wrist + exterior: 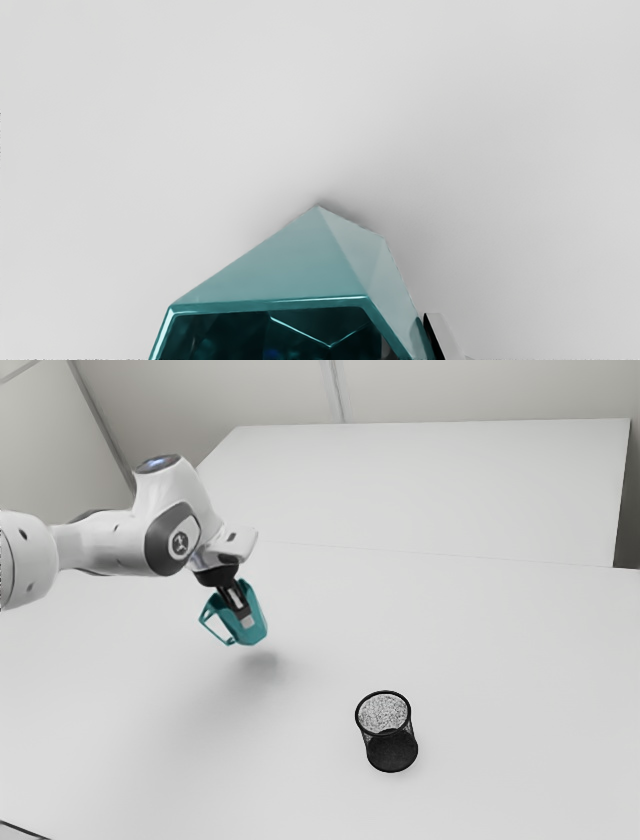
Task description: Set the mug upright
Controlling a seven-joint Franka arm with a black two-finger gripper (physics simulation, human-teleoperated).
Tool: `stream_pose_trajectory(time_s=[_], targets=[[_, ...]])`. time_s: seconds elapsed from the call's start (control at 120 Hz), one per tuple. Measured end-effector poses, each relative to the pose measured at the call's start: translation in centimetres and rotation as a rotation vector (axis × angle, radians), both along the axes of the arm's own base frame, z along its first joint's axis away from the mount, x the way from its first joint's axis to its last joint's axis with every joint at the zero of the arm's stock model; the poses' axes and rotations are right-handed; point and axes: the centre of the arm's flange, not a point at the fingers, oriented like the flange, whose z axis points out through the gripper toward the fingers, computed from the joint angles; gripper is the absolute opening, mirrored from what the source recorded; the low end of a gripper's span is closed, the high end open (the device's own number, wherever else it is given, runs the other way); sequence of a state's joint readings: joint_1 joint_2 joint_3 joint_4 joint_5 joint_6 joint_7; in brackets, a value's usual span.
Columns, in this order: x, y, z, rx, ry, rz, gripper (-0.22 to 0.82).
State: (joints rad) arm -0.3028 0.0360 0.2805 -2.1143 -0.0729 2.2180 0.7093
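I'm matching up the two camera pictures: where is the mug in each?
Exterior view: the mug is tilted in the fingers, nearer the exterior view's left than the mesh cup.
Wrist view: the mug is beside one finger, its opening toward the camera.
Shared landmark: a finger at its wall.

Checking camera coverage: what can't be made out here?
- Wall of the mug behind the gripper: exterior view, gripper hides it.
- Rest of its rim: wrist view, cut off by bottom edge.
- Underside of cup: exterior view, hidden by cup itself.
- Base of arm: exterior view, cut off by left edge.
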Motion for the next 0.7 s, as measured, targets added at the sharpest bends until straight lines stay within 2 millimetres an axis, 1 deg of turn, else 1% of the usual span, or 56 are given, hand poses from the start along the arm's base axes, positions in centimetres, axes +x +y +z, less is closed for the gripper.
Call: stream_pose_trajectory(time_s=[0.067, 0.133, 0.192, 0.308, 0.375, 0.542, 0.7], targets=[[0.2, -0.4, -0.5, 0.035, 0.000, 0.000, -0.17], [0.2, 0.1, -1.3, 0.059, 0.003, 0.018, -0.17], [-0.2, 0.9, -1.9, 0.070, 0.009, 0.044, -0.17], [-2.1, 2.7, -2.3, 0.075, 0.007, 0.096, -0.17], [-2.8, 3.7, -2.9, 0.078, 0.008, 0.128, -0.17], [-3.4, 6.2, -4.4, 0.084, 0.009, 0.209, -0.17], [-3.4, 8.1, -5.2, 0.087, 0.000, 0.273, -0.17]])
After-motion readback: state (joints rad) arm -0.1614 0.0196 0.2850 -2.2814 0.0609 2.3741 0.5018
